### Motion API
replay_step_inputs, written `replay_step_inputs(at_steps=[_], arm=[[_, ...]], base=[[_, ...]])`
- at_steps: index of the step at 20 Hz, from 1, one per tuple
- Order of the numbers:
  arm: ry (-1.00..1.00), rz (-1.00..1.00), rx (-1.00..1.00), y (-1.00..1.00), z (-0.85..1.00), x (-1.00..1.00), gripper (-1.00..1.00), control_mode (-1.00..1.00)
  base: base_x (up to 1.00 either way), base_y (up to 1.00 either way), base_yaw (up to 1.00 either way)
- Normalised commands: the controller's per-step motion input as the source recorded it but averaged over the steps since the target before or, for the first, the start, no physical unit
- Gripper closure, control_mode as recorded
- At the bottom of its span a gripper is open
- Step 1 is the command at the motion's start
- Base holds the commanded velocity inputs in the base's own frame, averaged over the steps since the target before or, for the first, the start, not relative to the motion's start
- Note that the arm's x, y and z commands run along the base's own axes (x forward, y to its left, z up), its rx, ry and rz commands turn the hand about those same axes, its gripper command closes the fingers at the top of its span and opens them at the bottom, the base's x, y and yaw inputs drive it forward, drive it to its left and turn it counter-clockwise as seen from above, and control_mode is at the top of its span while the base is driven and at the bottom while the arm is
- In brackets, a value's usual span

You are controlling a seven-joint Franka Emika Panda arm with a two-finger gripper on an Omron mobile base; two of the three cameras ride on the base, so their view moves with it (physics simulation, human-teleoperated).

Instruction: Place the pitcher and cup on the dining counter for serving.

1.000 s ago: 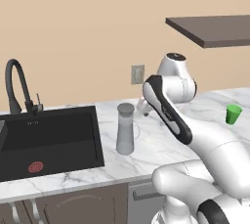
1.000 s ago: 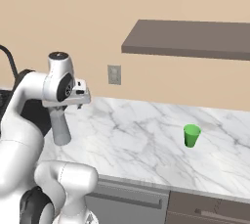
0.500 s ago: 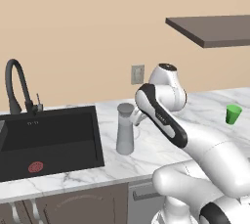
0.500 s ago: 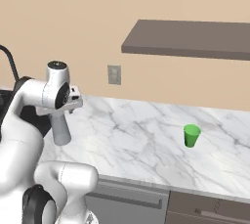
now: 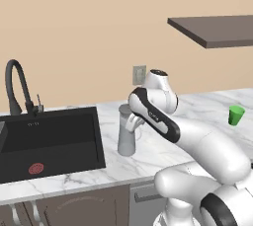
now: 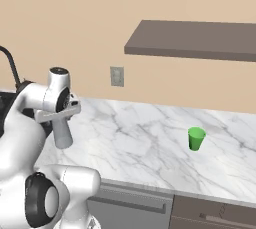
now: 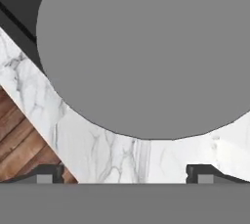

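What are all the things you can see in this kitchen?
pitcher: one, grey, standing on the worktop beside the sink
cup: one, green, upright on the worktop, far from the pitcher
worktop: one, white marble with grey veins, along the wall
sink: one, black, set into the worktop
tap: one, black, curved, behind the sink
socket: one, pale, on the wall
shelf: one, brown, on the wall above the worktop
arm: one, white
hand: one, open, right beside the pitcher's top
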Motion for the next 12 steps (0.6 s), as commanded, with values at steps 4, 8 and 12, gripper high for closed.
replay_step_inputs(at_steps=[4, 8, 12], arm=[[0.06, 0.07, 0.0, 0.0, -0.23, 0.12, -1.0, -1.0], [0.04, 0.05, 0.0, 0.0, -0.19, 0.07, -1.0, -1.0], [0.02, 0.06, 0.0, 0.0, -0.18, 0.06, -1.0, -1.0]], base=[[0.0, 0.0, 0.0], [0.0, 0.0, 0.0], [0.0, 0.0, 0.0]])
